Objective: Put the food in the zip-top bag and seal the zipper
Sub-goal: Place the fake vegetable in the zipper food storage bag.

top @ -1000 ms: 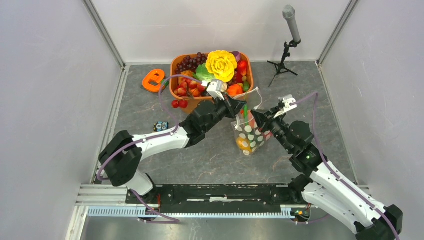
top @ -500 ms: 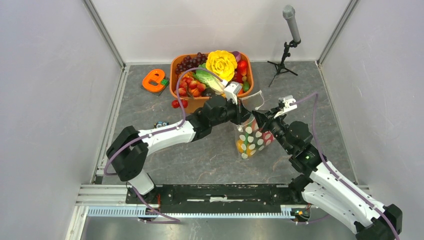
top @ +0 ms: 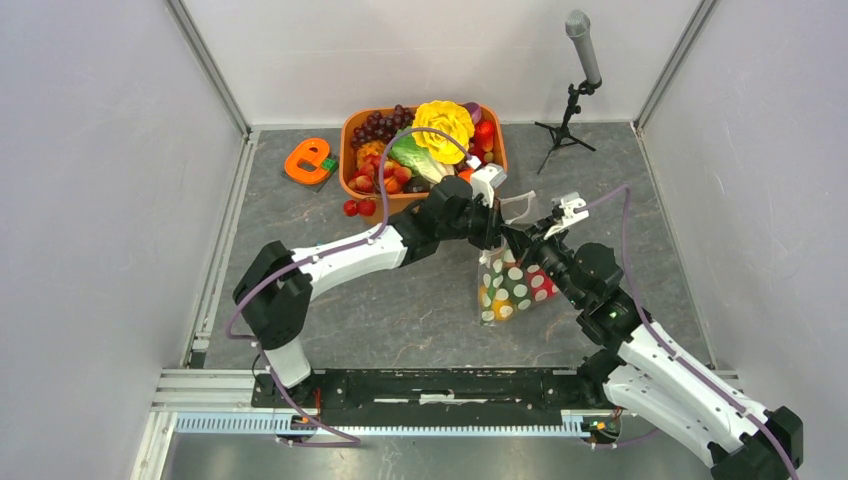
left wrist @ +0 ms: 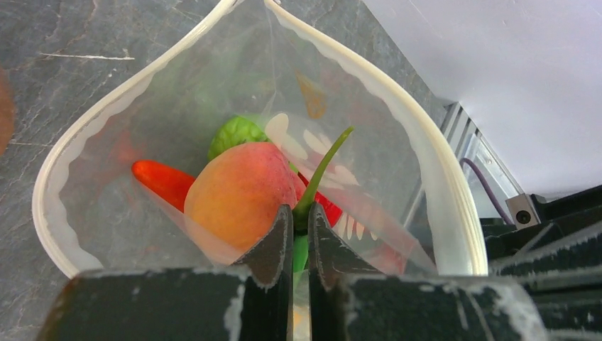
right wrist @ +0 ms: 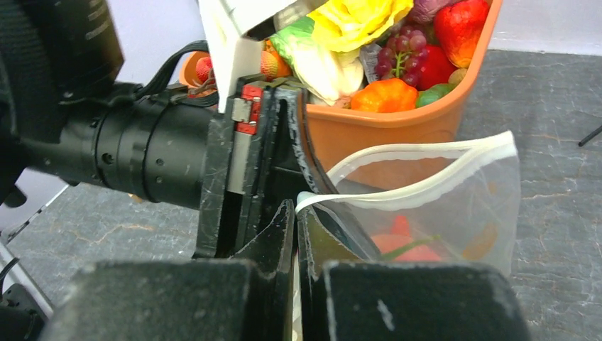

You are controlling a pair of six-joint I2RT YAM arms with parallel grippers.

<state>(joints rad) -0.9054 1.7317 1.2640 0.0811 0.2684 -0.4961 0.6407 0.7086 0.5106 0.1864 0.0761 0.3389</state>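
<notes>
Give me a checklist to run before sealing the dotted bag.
1. Food inside the zip-top bag: peach and red chili are in; ok.
2. Mouth closed: the zipper gapes wide; not ok.
3. Hold by the right gripper: jaws shut on the zipper; ok.
4. Hold by the left gripper: jaws pinch the green stem, not the bag; not ok.
5. Green stem below the zipper line: cannot tell.

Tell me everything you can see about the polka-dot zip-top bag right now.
The zip-top bag is clear, floppy plastic with white polka dots. Its whitish zipper is unsealed, the mouth gaping in a teardrop. Inside show a peach, a long red piece and a green piece. It is close beside the orange tub. The right gripper pinches its rim and the left gripper a green stem inside it, jaws shut.
</notes>
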